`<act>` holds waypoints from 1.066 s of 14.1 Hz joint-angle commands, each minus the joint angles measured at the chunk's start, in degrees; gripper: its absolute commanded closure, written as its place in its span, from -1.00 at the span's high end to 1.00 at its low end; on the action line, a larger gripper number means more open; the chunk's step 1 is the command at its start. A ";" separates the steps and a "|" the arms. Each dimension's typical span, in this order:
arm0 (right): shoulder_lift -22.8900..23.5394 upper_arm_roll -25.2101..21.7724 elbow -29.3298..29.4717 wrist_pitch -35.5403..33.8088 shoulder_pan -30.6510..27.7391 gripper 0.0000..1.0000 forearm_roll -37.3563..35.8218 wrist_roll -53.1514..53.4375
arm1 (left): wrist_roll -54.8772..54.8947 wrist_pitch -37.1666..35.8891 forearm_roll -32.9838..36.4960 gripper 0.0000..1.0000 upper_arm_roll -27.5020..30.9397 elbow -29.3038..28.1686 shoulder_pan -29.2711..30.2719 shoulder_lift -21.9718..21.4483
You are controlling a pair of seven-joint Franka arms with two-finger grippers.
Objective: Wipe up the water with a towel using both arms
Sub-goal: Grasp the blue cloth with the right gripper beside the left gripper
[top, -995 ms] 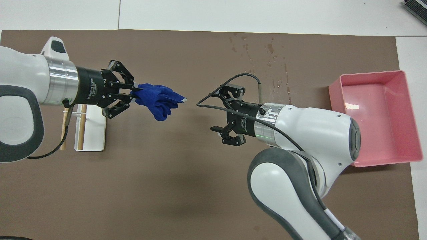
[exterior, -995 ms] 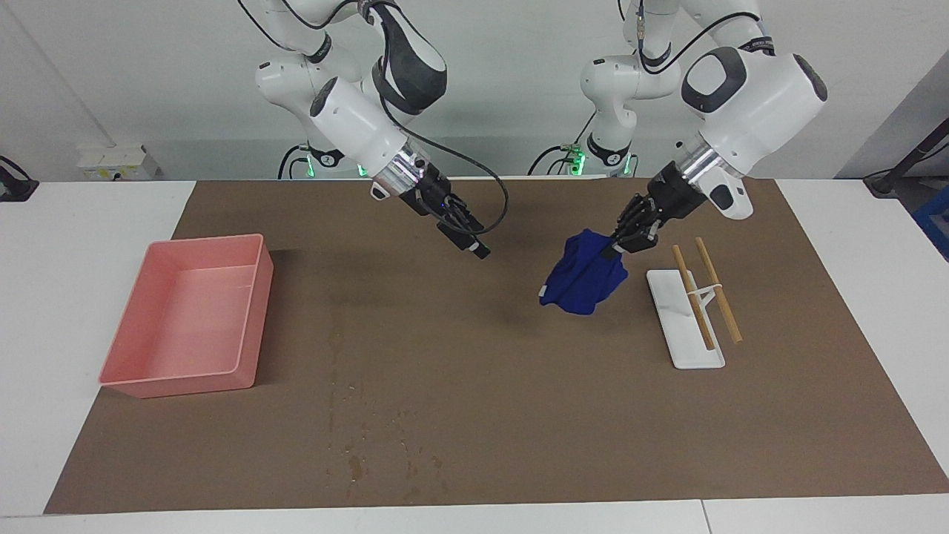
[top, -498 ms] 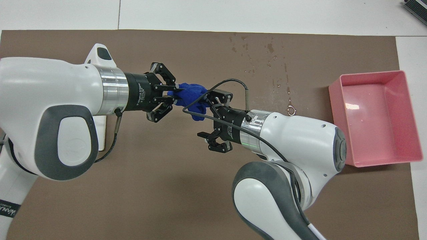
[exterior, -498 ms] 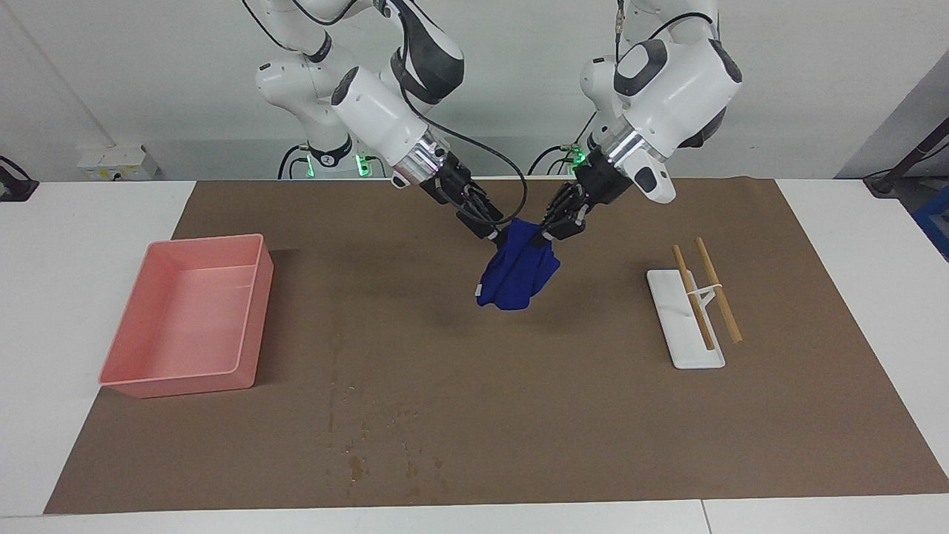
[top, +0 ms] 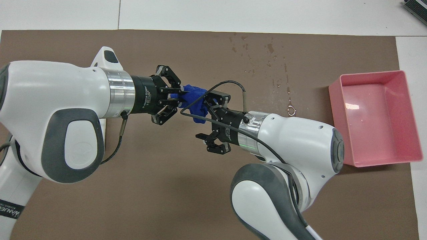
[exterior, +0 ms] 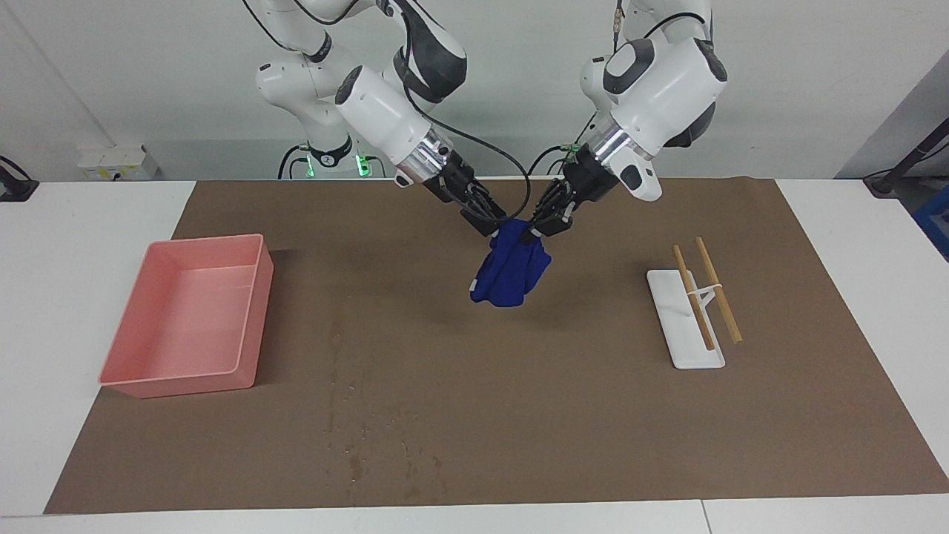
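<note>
Grippers first, since they sit nearest our own end: we have the left gripper [exterior: 535, 231] clamped on the top of the towel [exterior: 510, 271], which hangs bunched in the air over the middle of the brown mat [exterior: 593, 415], clear of its surface. We bring the right gripper [exterior: 495, 227] in against the same bunch with its fingers spread wide, one of them at the cloth and nothing pinched yet, so we judge the handover or shared grip only half made. Beside this, toward the left arm's end of the tabletop, lies a white rack with wooden sticks [exterior: 693, 311]; toward the right arm's end sits the pink tray [exterior: 185, 326]. Farthest from us, the water [exterior: 356, 466] speckles the mat, unwiped. All the wiping is left.
</note>
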 commanded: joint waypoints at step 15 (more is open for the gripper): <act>-0.80 0.08 0.19 0.32 -1.68 1.00 1.28 0.38 | -0.57 5.28 -1.55 -1.00 0.25 -4.48 -3.95 -5.11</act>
